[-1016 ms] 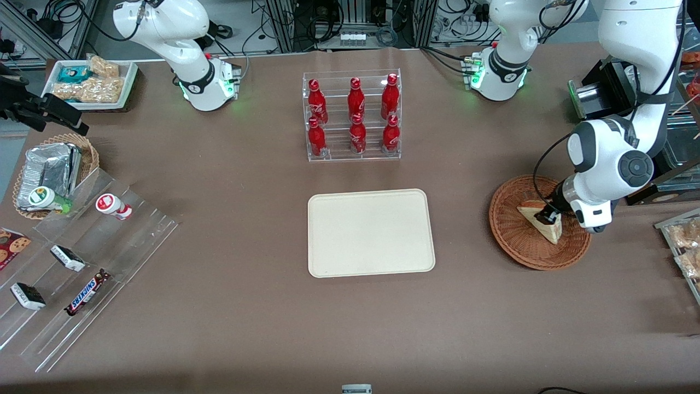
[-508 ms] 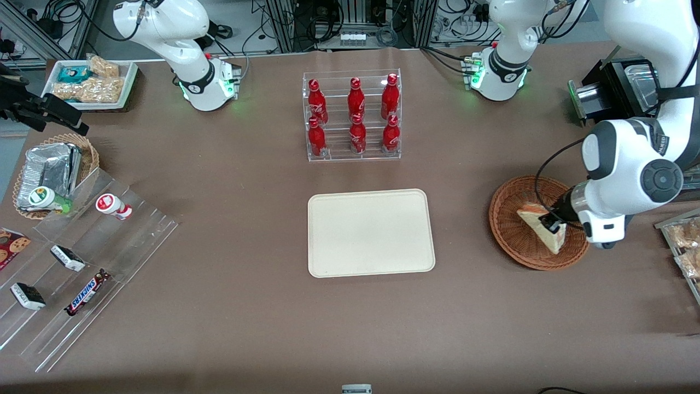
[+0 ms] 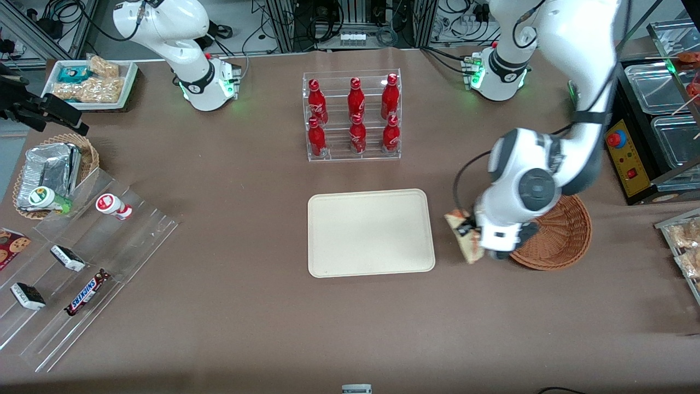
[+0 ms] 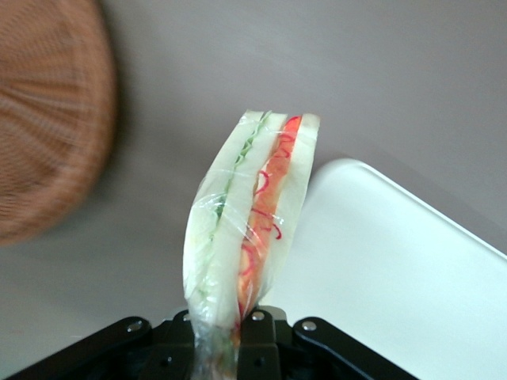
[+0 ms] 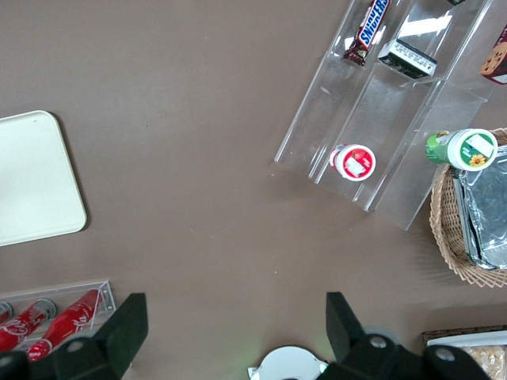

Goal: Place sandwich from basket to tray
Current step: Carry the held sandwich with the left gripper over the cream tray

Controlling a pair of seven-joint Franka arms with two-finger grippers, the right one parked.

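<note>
One sandwich (image 3: 464, 239), wrapped in clear film, is clamped by its lower end in the left arm's hand (image 3: 471, 232) and held above the brown bench (image 3: 219, 328), between the emptied reddish wicker basket (image 3: 569, 230) and the cream tray (image 3: 372, 232). The wrist view shows the sandwich (image 4: 249, 229) standing upright from the closed fingers (image 4: 257, 336), its red and green filling edge-on, with the tray's rounded corner (image 4: 396, 261) just beside it. To finish well, the arm should probably carry the wedge over the tray's middle, lower it until it rests, then let go. Readable writing: a Snickers bar (image 3: 86, 293) in the clear stepped rack; the red bottles (image 3: 356, 115) carry Coca-Cola script.
</note>
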